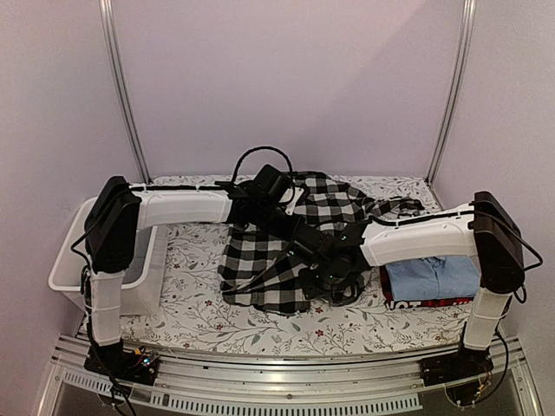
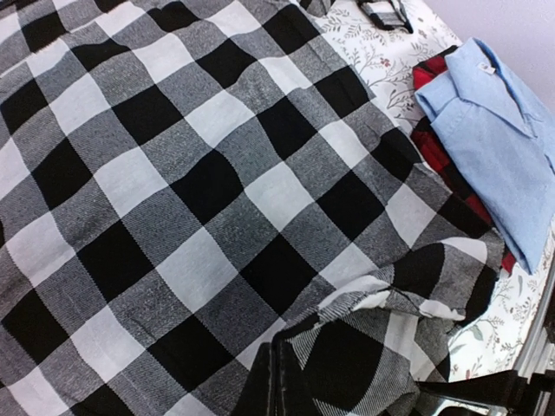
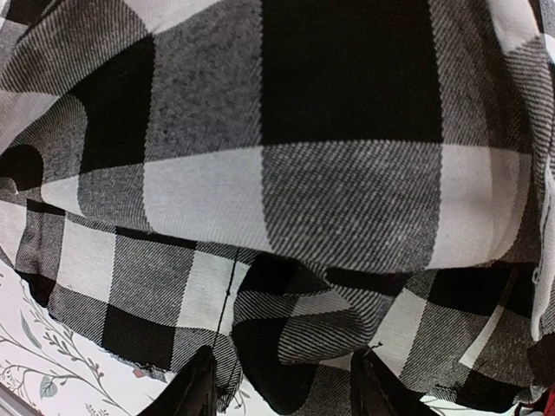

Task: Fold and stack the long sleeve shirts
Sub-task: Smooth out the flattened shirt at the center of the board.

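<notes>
The black-and-white checked shirt [image 1: 264, 264] lies rumpled in the middle of the table and fills the left wrist view [image 2: 173, 199] and the right wrist view [image 3: 286, 173]. My left gripper [image 1: 295, 232] reaches over it from the left; in its wrist view [image 2: 279, 381] the jaws are pressed together on a raised fold of the cloth. My right gripper [image 1: 328, 282] is at the shirt's right side; in its wrist view [image 3: 286, 390] it is open with a bunched fold between the fingers. The light blue collared shirt [image 1: 434, 277] lies folded on the red-and-black shirt [image 1: 425, 303] at the right.
A white plastic tub [image 1: 69, 260] stands at the table's left edge. The flower-patterned tablecloth [image 1: 199, 303] covers the table. The blue shirt [image 2: 494, 139] and red-and-black shirt [image 2: 451, 186] lie close beside the checked shirt. A black cable [image 1: 256, 156] loops above the left wrist.
</notes>
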Robot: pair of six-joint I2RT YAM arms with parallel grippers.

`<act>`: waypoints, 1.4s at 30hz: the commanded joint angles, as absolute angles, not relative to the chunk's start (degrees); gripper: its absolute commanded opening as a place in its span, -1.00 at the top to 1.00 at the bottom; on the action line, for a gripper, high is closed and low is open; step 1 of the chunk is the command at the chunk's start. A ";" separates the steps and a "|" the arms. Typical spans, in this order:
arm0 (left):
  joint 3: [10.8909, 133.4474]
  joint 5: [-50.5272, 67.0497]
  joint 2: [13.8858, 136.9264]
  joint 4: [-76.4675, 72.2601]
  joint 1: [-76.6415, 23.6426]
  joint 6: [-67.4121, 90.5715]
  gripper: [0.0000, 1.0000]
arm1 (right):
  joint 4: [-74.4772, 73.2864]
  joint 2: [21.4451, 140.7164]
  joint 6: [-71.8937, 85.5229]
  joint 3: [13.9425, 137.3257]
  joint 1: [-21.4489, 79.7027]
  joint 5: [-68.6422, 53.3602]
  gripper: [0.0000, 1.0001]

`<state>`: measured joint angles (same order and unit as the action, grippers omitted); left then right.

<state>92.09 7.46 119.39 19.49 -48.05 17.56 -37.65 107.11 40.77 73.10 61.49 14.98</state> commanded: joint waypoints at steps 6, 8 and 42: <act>91.20 8.77 118.56 17.99 -47.49 17.65 1.00 | -34.22 104.83 43.20 69.83 61.45 16.35 0.99; 90.99 8.94 118.57 17.82 -47.38 17.67 1.00 | -33.87 102.71 42.55 68.56 61.35 15.33 1.00; 90.23 10.04 118.83 18.13 -47.00 17.38 1.00 | -29.12 95.83 39.86 49.35 56.34 7.45 -0.24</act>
<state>90.96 9.82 119.39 18.72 -47.59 17.58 -27.66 93.12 39.20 50.46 56.55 5.74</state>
